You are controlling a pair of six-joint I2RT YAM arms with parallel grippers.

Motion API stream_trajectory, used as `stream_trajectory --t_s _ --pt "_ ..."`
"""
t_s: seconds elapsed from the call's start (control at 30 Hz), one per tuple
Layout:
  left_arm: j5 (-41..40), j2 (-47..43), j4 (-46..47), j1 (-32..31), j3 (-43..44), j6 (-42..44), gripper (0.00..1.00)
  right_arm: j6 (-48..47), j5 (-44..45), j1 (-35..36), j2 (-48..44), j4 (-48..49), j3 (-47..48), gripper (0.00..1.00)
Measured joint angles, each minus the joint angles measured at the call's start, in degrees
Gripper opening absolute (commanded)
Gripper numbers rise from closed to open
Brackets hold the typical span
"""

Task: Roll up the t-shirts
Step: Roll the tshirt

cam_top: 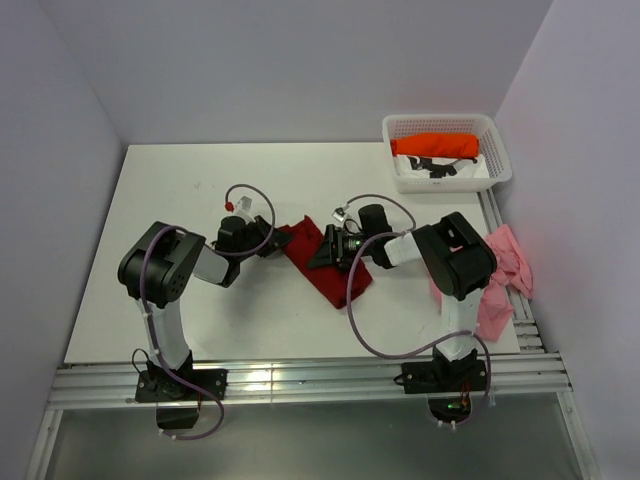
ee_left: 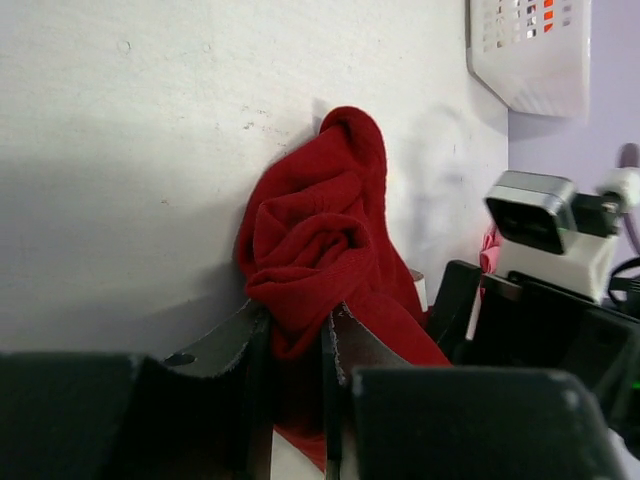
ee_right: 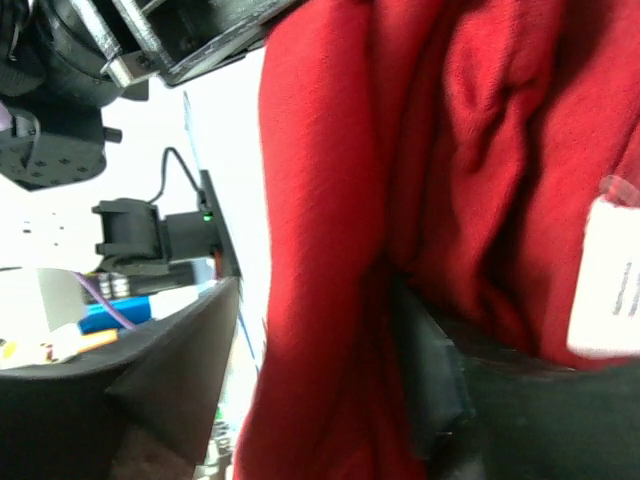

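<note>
- Near you, at the right edge of the table, the pale pink t-shirt lies crumpled and not rolled. I think it can slide off if the right arm brushes it.
- In the middle, your left gripper pinches the left end of the dark red t-shirt, with bunched cloth between its narrow jaws.
- Just to the right, your right gripper is on the same shirt with its fingers spread apart. One finger sits inside a fold.
- The main risk: this shirt is a loose lump, not a flat sheet. If you pull from the left side only, the cloth may drag and twist and not roll.
- The spread finger can also catch the fold and lift the shirt when it moves away.
- The two grippers are near each other, so a quick move could make them touch.
- Far right, the bright orange t-shirt lies in the white basket.
</note>
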Motion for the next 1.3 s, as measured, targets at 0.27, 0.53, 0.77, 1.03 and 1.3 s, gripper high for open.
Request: stream_trajectory --t_s 0.27,0.53,0.77,1.03,1.3 --pt "-1.1 -2.0 -3.7 -0.5 0.5 2.5 0.10 -9.0 10.8 0.0 -15.3 -14.0 -3.2 0.82" --pt "-1.3 -2.2 -4.9 -0.5 0.8 3.2 0.09 -15.4 26.0 2.6 -33.9 -23.8 -11.1 0.80" --pt "-1.5 -2.3 -6.4 -0.6 1.6 3.3 0.09 -19.0 35.6 9.3 -38.8 -29.1 -11.7 0.77" --pt "-1.7 -3.2 -9.3 -0.6 2.3 3.8 0.08 -19.2 42.3 16.0 -37.4 -31.3 -12.7 0.44" --pt "-1.5 -4.5 -12.6 -1.1 2.8 4.9 0.08 -15.3 39.3 16.5 -40.0 -28.9 -17.2 0.04"
